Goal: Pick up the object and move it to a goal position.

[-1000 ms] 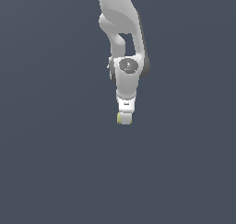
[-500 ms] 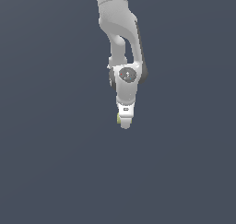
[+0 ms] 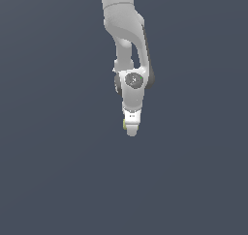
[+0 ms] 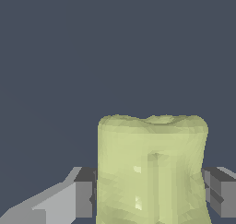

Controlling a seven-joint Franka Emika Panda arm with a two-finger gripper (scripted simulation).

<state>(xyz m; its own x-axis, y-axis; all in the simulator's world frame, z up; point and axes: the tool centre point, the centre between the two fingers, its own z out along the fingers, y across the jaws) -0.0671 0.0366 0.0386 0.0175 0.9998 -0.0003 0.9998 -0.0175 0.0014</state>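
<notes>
1. The lump [image 4: 152, 170] is risking a slip out of the grip if the arm is swinging too fast, since only 2 narrow fingers [image 4: 83, 193] are pinching it.
2. No goal marker is showing, so overshooting is possible.
3. The gripper [image 3: 131, 129] is spread wide around the lump, which is sitting between its fingers at the arm's tip.

The lump [image 4: 152, 170] is pale yellow-green, the gripper [image 3: 131, 128] white with grey fingers [image 4: 83, 197] — all against a plain, flat slate-blue ground [image 3: 53, 156].
</notes>
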